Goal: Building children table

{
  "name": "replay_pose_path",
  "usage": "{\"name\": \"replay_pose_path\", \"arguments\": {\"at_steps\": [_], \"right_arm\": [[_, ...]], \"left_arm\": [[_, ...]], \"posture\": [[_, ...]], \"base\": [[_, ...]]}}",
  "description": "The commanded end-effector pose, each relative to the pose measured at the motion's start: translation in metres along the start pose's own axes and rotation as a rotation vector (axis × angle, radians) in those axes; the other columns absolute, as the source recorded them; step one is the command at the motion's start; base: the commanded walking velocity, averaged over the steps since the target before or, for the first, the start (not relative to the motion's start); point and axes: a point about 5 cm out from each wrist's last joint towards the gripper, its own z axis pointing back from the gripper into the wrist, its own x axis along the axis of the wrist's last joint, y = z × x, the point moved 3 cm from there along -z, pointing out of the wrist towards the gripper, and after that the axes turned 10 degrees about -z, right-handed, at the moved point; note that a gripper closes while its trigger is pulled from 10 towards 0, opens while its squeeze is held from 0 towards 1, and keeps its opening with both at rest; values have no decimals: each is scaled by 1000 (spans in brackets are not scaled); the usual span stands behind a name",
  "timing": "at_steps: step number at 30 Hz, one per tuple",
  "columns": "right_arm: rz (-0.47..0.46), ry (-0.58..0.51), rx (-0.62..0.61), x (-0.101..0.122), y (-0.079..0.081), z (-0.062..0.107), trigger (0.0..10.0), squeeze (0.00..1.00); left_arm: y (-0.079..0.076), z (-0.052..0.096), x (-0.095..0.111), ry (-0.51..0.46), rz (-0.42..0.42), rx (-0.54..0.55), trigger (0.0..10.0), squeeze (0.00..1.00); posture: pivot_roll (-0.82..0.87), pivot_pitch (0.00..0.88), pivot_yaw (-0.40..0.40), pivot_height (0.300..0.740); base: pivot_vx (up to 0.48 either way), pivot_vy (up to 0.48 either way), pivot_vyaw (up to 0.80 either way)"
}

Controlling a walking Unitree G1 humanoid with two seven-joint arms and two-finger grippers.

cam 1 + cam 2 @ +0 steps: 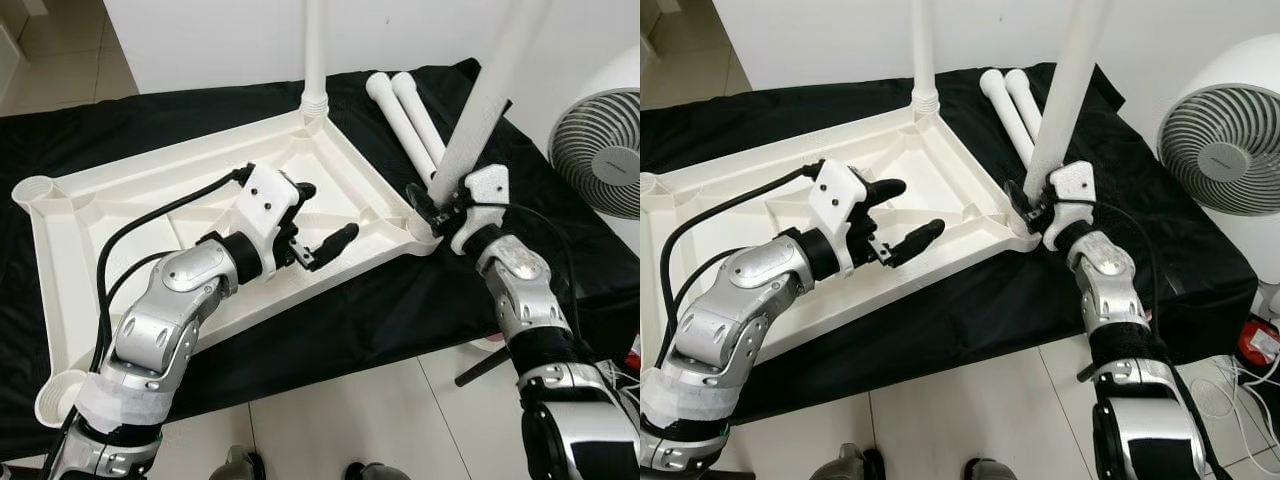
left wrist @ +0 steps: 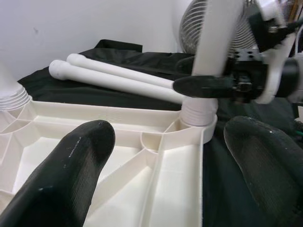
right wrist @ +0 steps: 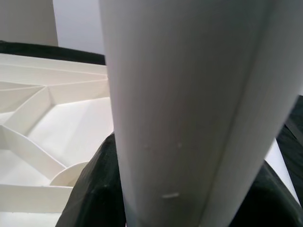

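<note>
While the white tabletop (image 1: 180, 200) lies upside down on the black cloth (image 1: 330, 310), a tilted table leg (image 1: 485, 110) is held at its near right corner socket by the right gripper (image 1: 432, 205) — fingers clamped on it. The left gripper (image 1: 325, 220) is kept over the tabletop, fingers apart. Another leg (image 1: 315, 50) stands in the far corner, and two spare legs (image 1: 410, 115) lie behind — beside a fan (image 1: 600, 150).

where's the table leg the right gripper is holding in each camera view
Left eye: table leg, upper right, leaning.
Right eye: leg, top centre-right.
Left wrist: blurred, upper right, above the corner socket.
Right wrist, centre.
Shared landmark: white tabletop.
</note>
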Motion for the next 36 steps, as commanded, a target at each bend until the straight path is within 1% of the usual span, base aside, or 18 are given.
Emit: {"name": "replay_pose_path", "arguments": {"at_steps": [1,3,5,7,8,10,14,18,25,30,31,32,34,36], "right_arm": [[-137,267,9,-74,15,28,10000,0],[-130,278,-13,-76,13,30,10000,0],[-145,260,-16,-76,14,34,10000,0],[-179,241,-5,-77,16,37,10000,0],[-179,241,-5,-77,16,37,10000,0],[-165,254,-37,-81,12,40,10000,0],[-249,246,-119,-85,2,44,10000,0],[-271,280,-168,-86,-5,42,10000,0],[-267,345,-181,-84,-11,34,10000,0],[-250,358,-182,-82,-13,31,10000,0],[-228,383,-172,-82,-14,29,10000,0],[-228,383,-172,-82,-14,29,10000,0],[-228,440,-168,-85,-15,27,10000,0],[-224,461,-173,-86,-17,26,10000,0]], "left_arm": [[0,0,-2,13,12,12,10000,0],[0,0,-2,13,12,11,10000,0],[0,0,-2,13,11,8,10000,0],[0,0,-2,11,11,7,10000,0],[0,0,-2,11,11,7,10000,0],[0,0,-2,11,9,6,10000,0],[1,-1,-2,10,9,5,10000,0],[1,-1,-1,10,8,5,10000,0],[0,-1,-1,10,9,6,10000,0],[0,-1,-1,9,9,6,10000,0],[0,-1,-1,8,8,7,10000,0],[0,-1,-1,8,8,7,10000,0],[0,0,-1,9,6,10,10000,0],[0,0,-1,9,5,12,10000,0]], "posture": [[-69,155,57,740],[-71,159,61,740],[-73,160,65,740],[-73,160,65,740],[-73,160,65,740],[-73,160,67,740],[-72,159,65,740],[-71,159,66,740],[-72,156,63,740],[-71,153,60,740],[-70,151,58,740],[-70,151,58,740],[-68,146,55,740],[-68,145,54,740]], "base": [[0,0,0],[0,0,0],[0,0,0],[0,0,0],[0,0,0],[0,0,0],[0,0,0],[0,0,0],[0,0,0],[0,0,0],[0,0,0],[0,0,0],[0,0,0],[0,0,0]]}}
